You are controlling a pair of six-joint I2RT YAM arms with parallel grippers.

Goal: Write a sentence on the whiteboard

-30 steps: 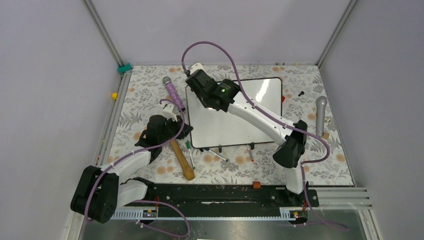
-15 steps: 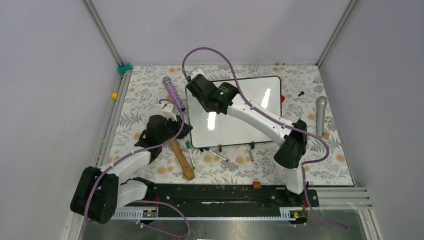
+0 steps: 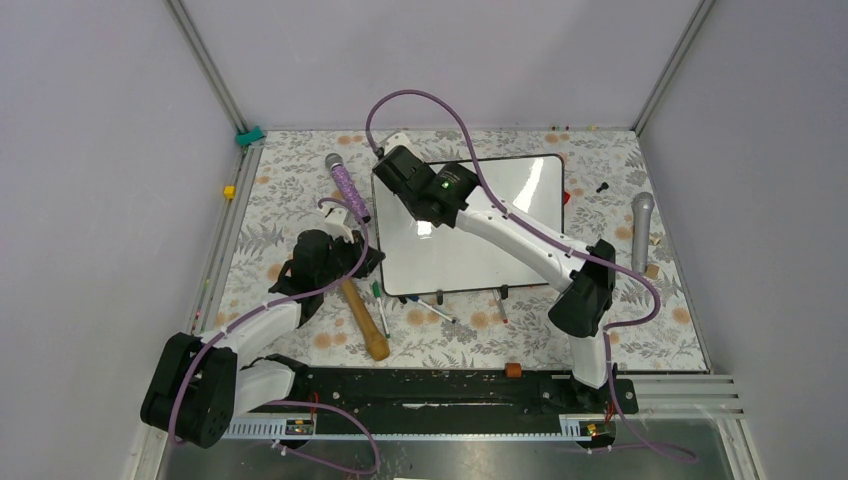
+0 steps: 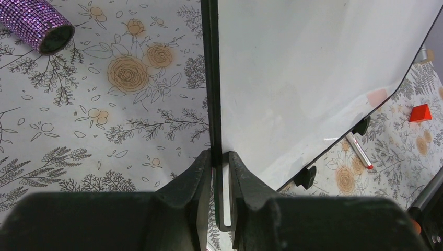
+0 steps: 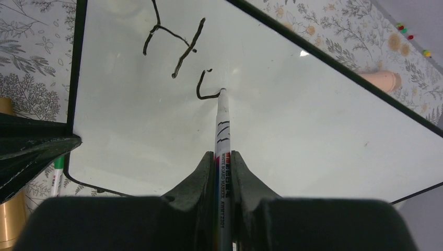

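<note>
Whiteboard (image 5: 313, 130) letters (image 5: 188, 48): right wrist view only

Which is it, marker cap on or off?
Off: in the right wrist view the marker touches the whiteboard with a bare tip, ending a dark stroke.

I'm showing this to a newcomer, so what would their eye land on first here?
The large glossy white board with a thin black frame in the middle of the scene draws the eye. The right gripper presses a white marker pen to it beside a dark handwritten H, while the left gripper pinches its left edge.
</note>
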